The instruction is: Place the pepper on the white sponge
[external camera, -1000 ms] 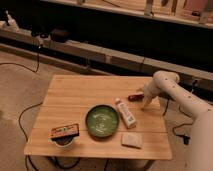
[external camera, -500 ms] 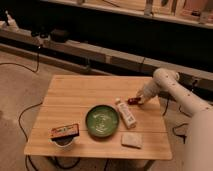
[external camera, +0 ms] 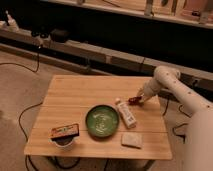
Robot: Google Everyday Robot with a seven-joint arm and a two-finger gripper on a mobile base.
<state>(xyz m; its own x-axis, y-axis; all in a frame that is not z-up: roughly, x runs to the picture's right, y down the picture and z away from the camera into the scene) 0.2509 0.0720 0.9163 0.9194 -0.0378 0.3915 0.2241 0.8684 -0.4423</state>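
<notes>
Gripper (external camera: 140, 99) is at right-centre of frame, low over the right side of the counter (external camera: 75, 92), with the white arm (external camera: 172, 87) coming in from the right edge. The fingers are closed on the right end of the pepper (external camera: 133, 100). The pepper's dark-red body sticks out to the left of the tips, down at counter level; can't tell if it is lifted off the wood. The pepper sits just beside the cap end of the white bottle (external camera: 126, 113), which lies on its side. The white sponge (external camera: 131, 140) lies flat near the front edge, lower in the frame, well apart from the pepper. A green bowl (external camera: 102, 121) is at centre, and an orange-labelled box (external camera: 65, 131) rests on a small cup at lower left. The counter is light wood on a grey floor with black cables (external camera: 22, 112) at left. A long dark bench (external camera: 100, 52) runs behind.
</notes>
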